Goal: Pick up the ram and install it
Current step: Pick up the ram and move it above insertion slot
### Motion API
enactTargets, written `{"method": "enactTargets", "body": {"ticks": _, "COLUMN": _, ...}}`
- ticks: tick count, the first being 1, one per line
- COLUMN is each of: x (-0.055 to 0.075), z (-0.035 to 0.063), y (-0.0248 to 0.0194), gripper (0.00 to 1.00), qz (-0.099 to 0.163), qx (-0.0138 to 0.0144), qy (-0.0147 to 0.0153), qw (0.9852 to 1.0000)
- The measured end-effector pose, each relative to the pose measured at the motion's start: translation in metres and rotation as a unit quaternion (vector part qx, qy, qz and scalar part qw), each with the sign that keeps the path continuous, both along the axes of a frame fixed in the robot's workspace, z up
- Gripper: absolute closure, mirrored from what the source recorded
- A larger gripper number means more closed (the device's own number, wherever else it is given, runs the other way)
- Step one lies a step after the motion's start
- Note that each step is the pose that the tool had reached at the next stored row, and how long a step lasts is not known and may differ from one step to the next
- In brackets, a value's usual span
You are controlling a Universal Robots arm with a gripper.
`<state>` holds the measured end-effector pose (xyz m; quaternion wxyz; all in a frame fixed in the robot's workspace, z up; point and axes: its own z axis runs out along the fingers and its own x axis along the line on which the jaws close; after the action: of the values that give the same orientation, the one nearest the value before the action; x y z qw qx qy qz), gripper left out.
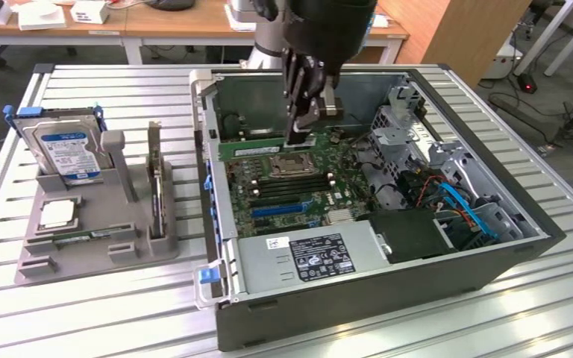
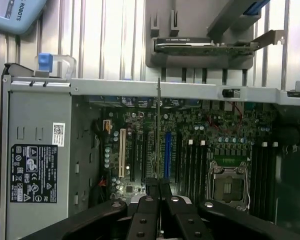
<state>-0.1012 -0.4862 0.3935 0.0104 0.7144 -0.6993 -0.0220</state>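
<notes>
End effector [image 2: 159, 189] with ram [image 2: 158, 130] over motherboard [image 2: 210, 125]

An open computer case [image 1: 366, 306] sits on a slatted tabletop [image 1: 87, 321], a grey parts holder [image 1: 92, 252] carrying a hard drive [image 1: 65, 153] at nine o'clock.

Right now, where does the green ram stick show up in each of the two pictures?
Exterior view: the ram hangs level over the motherboard inside the open computer case, with the gripper shut on the end toward the exterior view's right.
Wrist view: the ram is seen edge-on, a thin line sticking out from the gripper over the expansion slots.
Shared landmark: the silver processor socket.
</notes>
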Motion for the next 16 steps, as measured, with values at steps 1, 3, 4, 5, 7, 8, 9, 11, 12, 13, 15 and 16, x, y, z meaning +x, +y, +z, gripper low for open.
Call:
{"method": "enactTargets", "body": {"ticks": 1, "x": 0.003, "z": 0.0001, "y": 0.0, "gripper": 0.89, "qz": 0.0, "qx": 0.0, "qy": 0.0, "qw": 1.0}}
{"method": "enactTargets", "body": {"ticks": 3, "x": 0.008, "z": 0.0, "y": 0.0, "gripper": 0.89, "qz": 0.0, "qx": 0.0, "qy": 0.0, "qw": 1.0}}
{"method": "enactTargets", "body": {"ticks": 4, "x": 0.011, "z": 0.0, "y": 0.0, "gripper": 0.89, "qz": 0.0, "qx": 0.0, "qy": 0.0, "qw": 1.0}}
{"method": "enactTargets", "body": {"ticks": 5, "x": 0.013, "z": 0.0, "y": 0.0, "gripper": 0.89, "qz": 0.0, "qx": 0.0, "qy": 0.0, "qw": 1.0}}
{"method": "enactTargets", "body": {"ticks": 7, "x": 0.017, "z": 0.0, "y": 0.0, "gripper": 0.89, "qz": 0.0, "qx": 0.0, "qy": 0.0, "qw": 1.0}}
{"method": "enactTargets", "body": {"ticks": 8, "x": 0.019, "z": 0.0001, "y": 0.0, "gripper": 0.89, "qz": 0.0, "qx": 0.0, "qy": 0.0, "qw": 1.0}}
{"method": "enactTargets", "body": {"ticks": 9, "x": 0.022, "z": 0.0001, "y": 0.0, "gripper": 0.89, "qz": 0.0, "qx": 0.0, "qy": 0.0, "qw": 1.0}}
{"method": "enactTargets", "body": {"ticks": 11, "x": 0.027, "z": 0.0, "y": 0.0, "gripper": 0.89, "qz": 0.0, "qx": 0.0, "qy": 0.0, "qw": 1.0}}
{"method": "enactTargets", "body": {"ticks": 12, "x": 0.03, "z": 0.0, "y": 0.0, "gripper": 0.89, "qz": 0.0, "qx": 0.0, "qy": 0.0, "qw": 1.0}}
{"method": "enactTargets", "body": {"ticks": 13, "x": 0.033, "z": 0.0001, "y": 0.0, "gripper": 0.89, "qz": 0.0, "qx": 0.0, "qy": 0.0001, "qw": 1.0}}
{"method": "enactTargets", "body": {"ticks": 15, "x": 0.038, "z": 0.0, "y": 0.0, "gripper": 0.89, "qz": 0.0, "qx": 0.0, "qy": 0.0, "qw": 1.0}}
{"method": "enactTargets", "body": {"ticks": 16, "x": 0.04, "z": 0.0, "y": 0.0, "gripper": 0.89, "qz": 0.0, "qx": 0.0, "qy": 0.0001, "qw": 1.0}}
